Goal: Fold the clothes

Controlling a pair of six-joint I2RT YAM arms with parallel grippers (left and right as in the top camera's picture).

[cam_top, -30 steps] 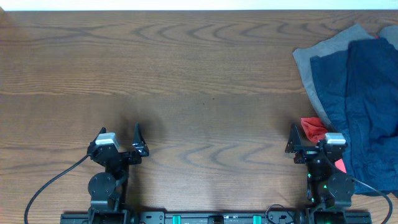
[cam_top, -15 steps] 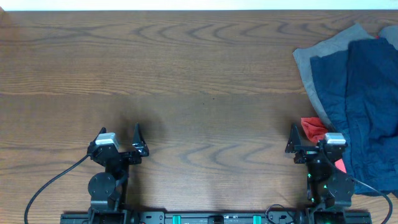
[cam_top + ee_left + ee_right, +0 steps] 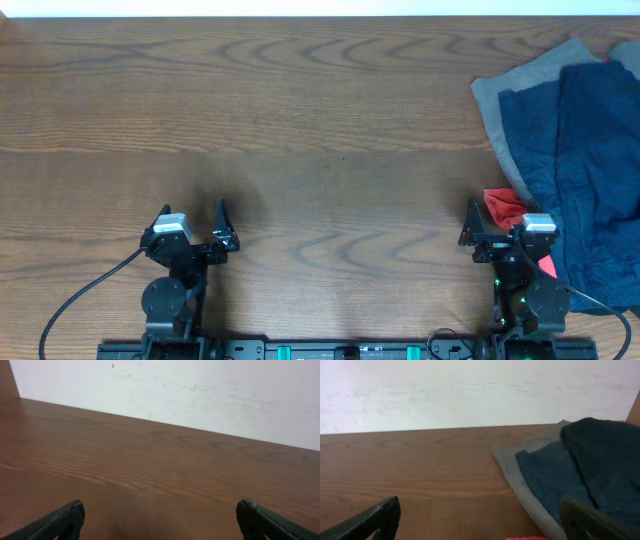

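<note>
Navy, grey, red clothes (image 3: 570,150) heaped at table's (image 3: 300,120) right edge, red piece just beside right gripper (image 3: 505,218), jaws spread wide. Left gripper (image 3: 190,218) likewise spread wide, well apart from clothes.

- The wooden table (image 3: 320,120) fills the view.
- The clothes (image 3: 585,150) lie heaped at the far right: navy pieces on top, a grey one (image 3: 490,100) showing at the left edge.
- A red piece (image 3: 505,207) pokes out near the right gripper (image 3: 500,218).
- The left gripper (image 3: 190,213) sits near the front edge, jaws spread over bare wood, well apart from the heap.
</note>
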